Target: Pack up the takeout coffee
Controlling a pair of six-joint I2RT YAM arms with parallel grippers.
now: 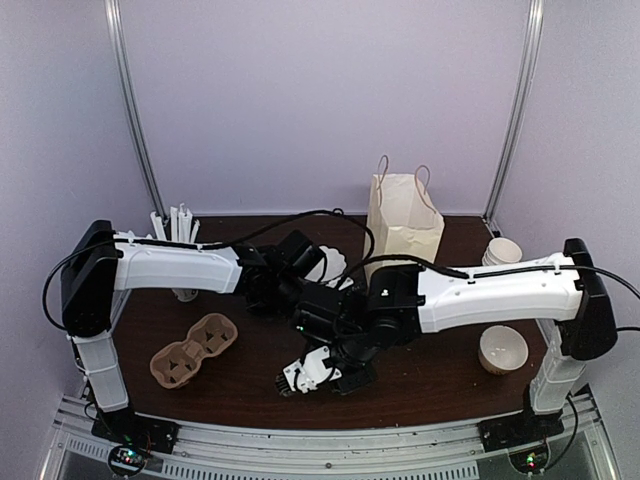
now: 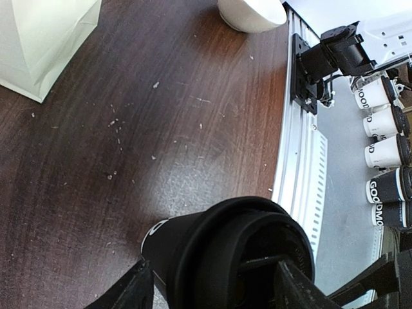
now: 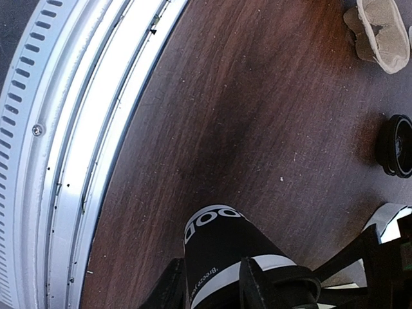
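Observation:
The takeout coffee [image 1: 306, 372] is a paper cup with a black lower band, white print and a round black lid. It sits tilted near the table's front edge between both grippers. In the right wrist view my right gripper [image 3: 212, 286] is shut on the cup [image 3: 222, 241] at its white band, with the cup's bottom pointing away. In the left wrist view my left gripper [image 2: 212, 286] has a finger on either side of the black lid [image 2: 248, 257]. In the top view the dark arm ends hide both sets of jaws.
A paper bag [image 1: 405, 225] stands at the back right. A cardboard cup carrier [image 1: 193, 350] lies front left. A white cup of straws [image 1: 180, 235] is at the back left, a stack of cups [image 1: 500, 250] far right, and an upright white cup [image 1: 503, 350] front right. A loose black lid [image 3: 398, 147] lies on the table. The metal rail [image 3: 64, 129] runs close by.

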